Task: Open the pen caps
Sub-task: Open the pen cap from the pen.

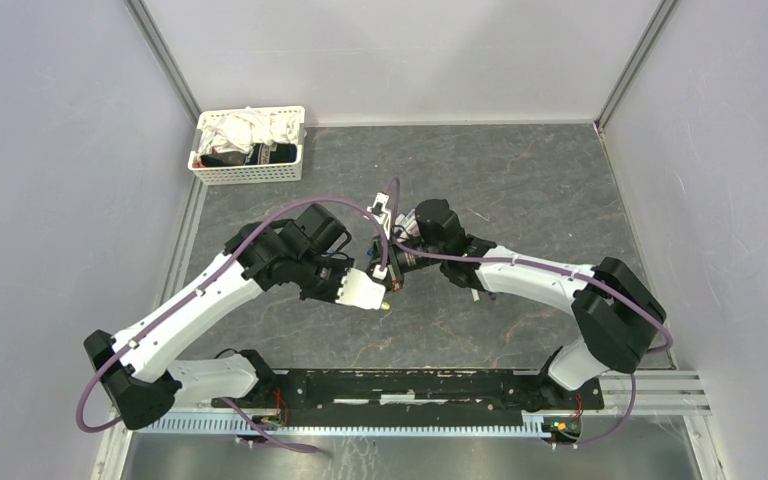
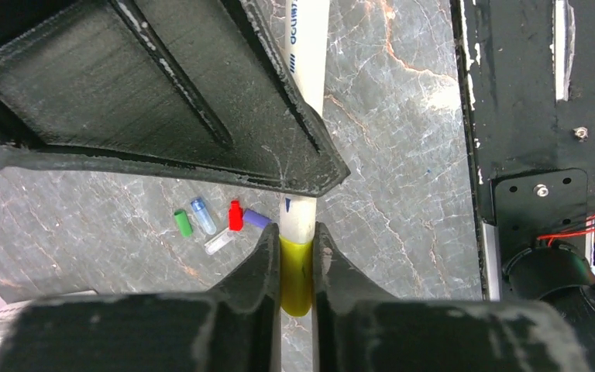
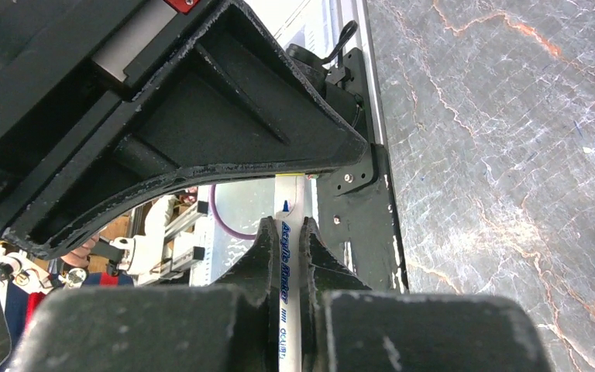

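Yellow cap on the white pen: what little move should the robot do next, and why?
The left gripper is shut on the yellow plastic cap, the right gripper is shut on the slim white pen barrel, and the cap sits on the barrel's end. So the best next move is probably to push the two gently together, straight along the pen, to press the cap firmly on.
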Robot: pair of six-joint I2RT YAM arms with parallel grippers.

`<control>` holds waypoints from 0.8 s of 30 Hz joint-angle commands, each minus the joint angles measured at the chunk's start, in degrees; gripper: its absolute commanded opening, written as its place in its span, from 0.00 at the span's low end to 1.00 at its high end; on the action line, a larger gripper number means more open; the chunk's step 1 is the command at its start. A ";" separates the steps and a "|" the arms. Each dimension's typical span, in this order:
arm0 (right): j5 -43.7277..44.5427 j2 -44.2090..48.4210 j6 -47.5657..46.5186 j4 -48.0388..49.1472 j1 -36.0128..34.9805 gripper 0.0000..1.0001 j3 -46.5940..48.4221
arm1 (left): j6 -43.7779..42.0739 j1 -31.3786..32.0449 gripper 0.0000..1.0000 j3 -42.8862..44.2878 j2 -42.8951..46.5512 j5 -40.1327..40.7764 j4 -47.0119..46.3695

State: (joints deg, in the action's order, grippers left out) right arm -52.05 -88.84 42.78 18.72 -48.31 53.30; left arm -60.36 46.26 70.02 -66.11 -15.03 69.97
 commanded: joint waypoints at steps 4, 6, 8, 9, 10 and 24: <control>0.71 2.42 -2.96 1.41 -0.25 0.29 -0.70 | 1.61 0.06 0.02 1.57 -0.21 -0.99 1.13; 0.72 1.51 -2.93 1.63 -1.08 0.42 0.13 | 1.41 0.06 0.02 1.73 -0.39 -1.02 0.96; 0.73 0.16 -2.94 1.68 -1.94 0.44 1.36 | 1.55 0.04 0.02 2.06 -0.85 -1.02 0.78; 0.68 -0.35 -2.83 1.94 -2.36 0.44 1.77 | 1.56 0.01 0.02 2.27 -1.05 -1.01 0.76; 0.64 -0.91 -2.71 2.15 -2.59 0.44 2.13 | 1.64 0.05 0.02 2.50 -1.25 -0.91 0.84; 3.23 1.02 -10.48 -7.17 -1.37 0.00 0.72 | -1.43 -0.26 0.02 -0.31 -2.07 4.31 1.33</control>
State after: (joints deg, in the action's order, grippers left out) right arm -50.83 -90.70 39.03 17.76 -50.74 53.47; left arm -60.29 46.26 70.48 -67.92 -14.46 70.46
